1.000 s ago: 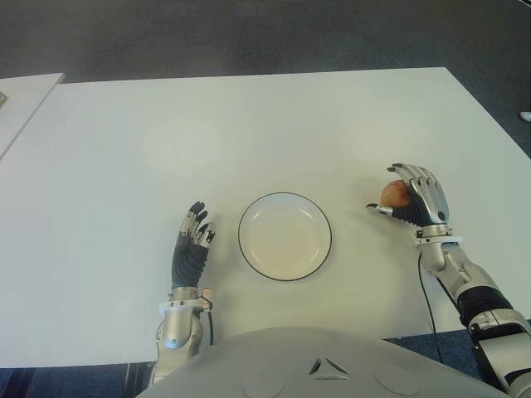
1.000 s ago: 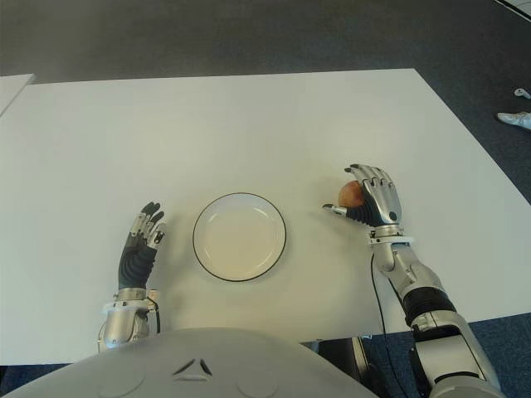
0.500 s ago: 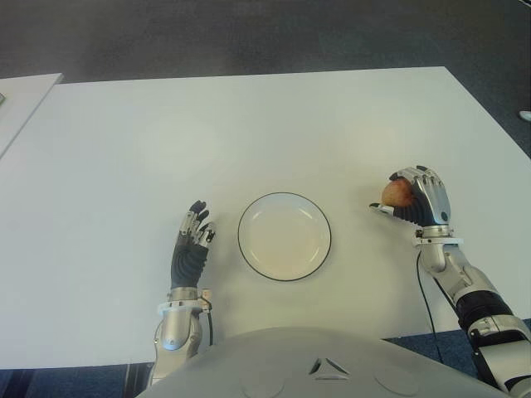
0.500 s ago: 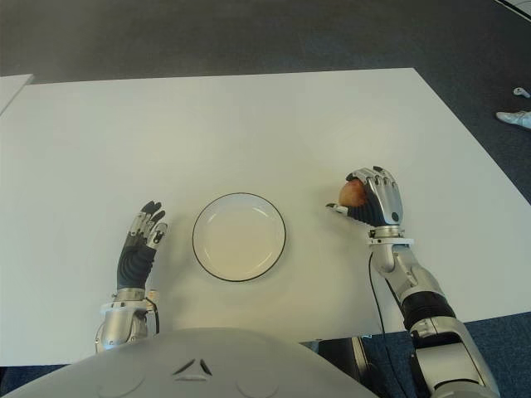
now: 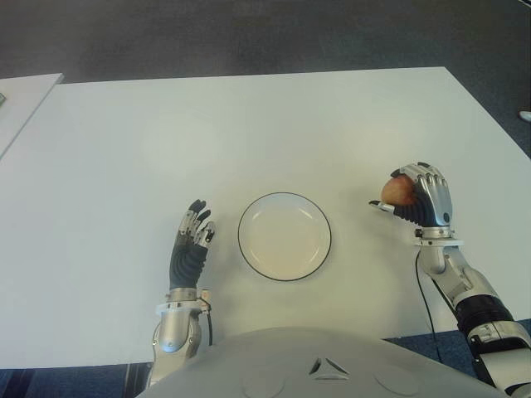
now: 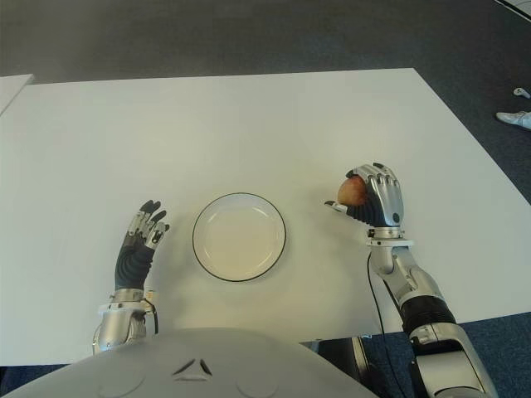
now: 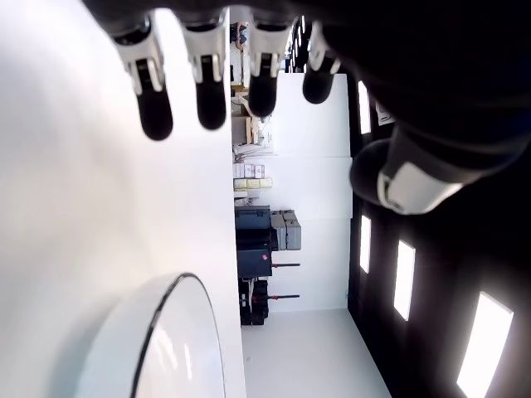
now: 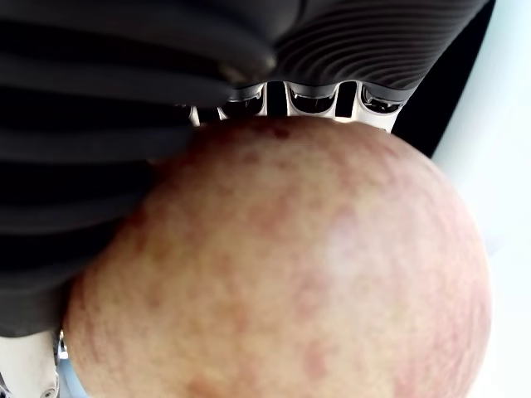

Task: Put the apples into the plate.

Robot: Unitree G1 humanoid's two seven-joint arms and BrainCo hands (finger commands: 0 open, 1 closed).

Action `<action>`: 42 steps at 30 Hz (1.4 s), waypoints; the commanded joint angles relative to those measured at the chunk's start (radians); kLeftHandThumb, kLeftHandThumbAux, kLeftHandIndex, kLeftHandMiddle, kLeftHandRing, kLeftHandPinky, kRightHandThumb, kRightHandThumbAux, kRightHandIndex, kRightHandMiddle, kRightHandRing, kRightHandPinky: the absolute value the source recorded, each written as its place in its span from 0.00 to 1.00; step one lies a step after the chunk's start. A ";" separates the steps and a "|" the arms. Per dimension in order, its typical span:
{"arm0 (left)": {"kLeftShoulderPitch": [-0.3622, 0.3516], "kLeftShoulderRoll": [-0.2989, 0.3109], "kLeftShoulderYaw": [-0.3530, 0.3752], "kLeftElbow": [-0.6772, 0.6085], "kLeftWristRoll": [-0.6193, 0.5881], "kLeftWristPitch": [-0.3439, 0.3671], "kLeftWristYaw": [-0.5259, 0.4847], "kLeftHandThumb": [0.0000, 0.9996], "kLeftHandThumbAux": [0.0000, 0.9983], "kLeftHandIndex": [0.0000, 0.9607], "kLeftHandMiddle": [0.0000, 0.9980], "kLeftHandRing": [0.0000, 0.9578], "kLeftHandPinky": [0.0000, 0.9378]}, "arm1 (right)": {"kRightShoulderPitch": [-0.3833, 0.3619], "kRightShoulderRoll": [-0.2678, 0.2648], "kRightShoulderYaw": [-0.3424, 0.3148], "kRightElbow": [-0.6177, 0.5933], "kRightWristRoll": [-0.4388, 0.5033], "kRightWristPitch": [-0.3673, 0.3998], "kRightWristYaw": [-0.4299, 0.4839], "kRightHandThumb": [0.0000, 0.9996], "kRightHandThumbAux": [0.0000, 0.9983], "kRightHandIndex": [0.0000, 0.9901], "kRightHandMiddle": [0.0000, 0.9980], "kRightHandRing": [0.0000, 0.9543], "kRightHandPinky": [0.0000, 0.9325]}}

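One apple in view: apple (image 5: 396, 191) sits in the right hand (image 5: 420, 199), to the right of the plate (image 5: 284, 236) and apart from it
Right hand grasp: fingers curled over the top of the apple, thumb under it; the wrist view shows the fruit filling the palm, so the hold looks firm
Plate: white with a dark rim, nothing in it, on the table (image 5: 249, 124) in front of the robot's body
Left hand: shows just left of the plate, fingers (image 7: 210, 87) straight and spread, nothing in them
Step in hand: carry the apple over to the plate
How to do it well: keep the fingers closed while crossing the rim, stop over the plate's middle, bring the fruit low before letting go so it cannot roll off
Risk: a round apple dropped near the rim could tip out onto the table
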 commanded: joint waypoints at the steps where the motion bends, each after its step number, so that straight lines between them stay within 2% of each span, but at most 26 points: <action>1: 0.007 -0.005 -0.004 -0.002 -0.010 0.016 -0.007 0.10 0.51 0.09 0.11 0.16 0.23 | 0.028 -0.003 -0.027 -0.072 0.015 -0.013 0.013 0.75 0.71 0.44 0.89 0.93 0.93; 10: 0.003 -0.010 -0.009 0.003 0.000 0.008 -0.004 0.09 0.53 0.08 0.10 0.15 0.21 | 0.044 -0.020 -0.048 -0.111 0.032 -0.069 0.066 0.75 0.71 0.45 0.88 0.92 0.92; 26: 0.003 -0.018 -0.012 0.007 0.004 0.001 -0.004 0.09 0.54 0.08 0.10 0.15 0.21 | 0.035 -0.033 -0.070 -0.133 0.028 -0.114 0.124 0.75 0.71 0.45 0.88 0.92 0.93; 35: -0.009 -0.020 -0.012 0.020 0.018 -0.002 0.004 0.10 0.52 0.08 0.11 0.15 0.20 | 0.017 0.035 -0.047 -0.318 -0.024 -0.031 0.198 0.75 0.71 0.45 0.88 0.93 0.93; 42: -0.015 -0.026 -0.014 0.028 0.032 -0.007 0.009 0.11 0.49 0.08 0.11 0.14 0.18 | 0.041 0.060 -0.036 -0.407 -0.045 -0.028 0.236 0.75 0.71 0.45 0.89 0.93 0.94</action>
